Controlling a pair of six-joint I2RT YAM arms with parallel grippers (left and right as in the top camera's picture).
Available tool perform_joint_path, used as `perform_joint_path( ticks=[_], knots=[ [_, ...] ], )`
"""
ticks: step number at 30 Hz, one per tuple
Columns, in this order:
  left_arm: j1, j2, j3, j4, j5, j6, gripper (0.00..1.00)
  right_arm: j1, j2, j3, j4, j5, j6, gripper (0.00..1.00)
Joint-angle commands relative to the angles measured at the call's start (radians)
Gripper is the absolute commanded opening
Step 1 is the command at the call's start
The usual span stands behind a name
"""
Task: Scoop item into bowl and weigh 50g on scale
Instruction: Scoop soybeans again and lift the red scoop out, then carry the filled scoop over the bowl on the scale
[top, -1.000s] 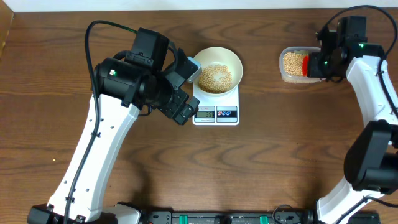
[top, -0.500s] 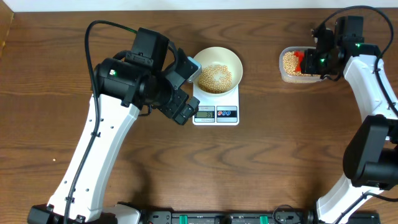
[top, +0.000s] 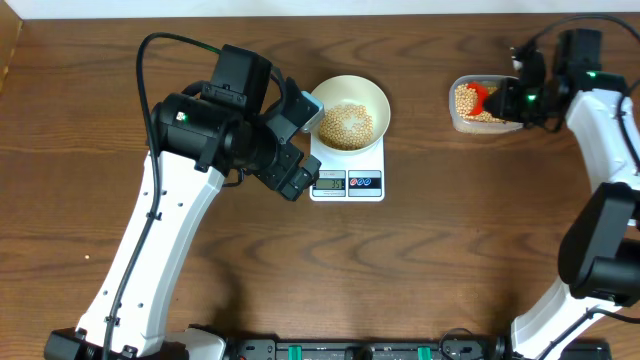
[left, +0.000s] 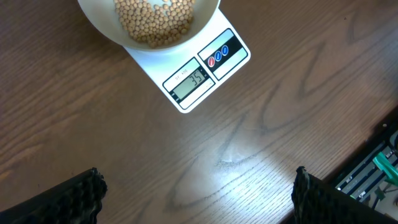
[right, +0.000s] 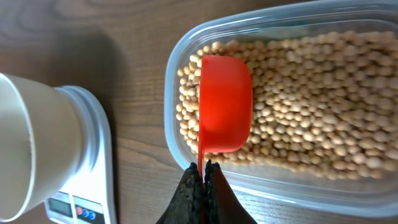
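The white bowl (top: 350, 110) sits on the scale (top: 347, 182) and holds a heap of tan beans (top: 346, 124). In the left wrist view the scale's display (left: 190, 79) reads 35, and the bowl (left: 149, 22) shows at the top. My left gripper (left: 196, 196) is open and empty, above bare table just left of the scale. My right gripper (right: 204, 171) is shut on the handle of a red scoop (right: 225, 112). The scoop's back faces up as it digs into the beans (right: 311, 99) in the clear tub (top: 475, 105).
The clear tub (right: 180, 62) stands at the table's back right, well right of the scale (right: 87, 180). The table's far edge runs just behind the bowl and the tub. A black rail with connectors (top: 350, 350) lines the front edge.
My right gripper has turned a little, turning the red scoop in the beans at the tub's left end. The left arm has not moved.
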Motion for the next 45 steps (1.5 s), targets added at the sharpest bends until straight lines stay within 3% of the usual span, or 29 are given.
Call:
perform_joint_path(
  ticks=[1, 7, 26, 45],
  knots=[
    [0.0, -0.016, 0.01, -0.001, -0.006, -0.01, 0.98, -0.064, 0.013, 0.011, -0.01, -0.11, 0.011, 0.01],
    [0.0, -0.016, 0.01, -0.001, -0.007, -0.01, 0.98, -0.127, 0.012, 0.011, -0.052, -0.118, -0.006, 0.01],
    [0.0, -0.016, 0.01, -0.001, -0.006, -0.01, 0.98, -0.207, 0.012, 0.016, -0.042, -0.471, -0.05, 0.01],
    [0.0, -0.016, 0.01, 0.0, -0.006, -0.01, 0.98, -0.011, 0.012, 0.022, 0.13, -0.637, 0.126, 0.01]
  ],
)
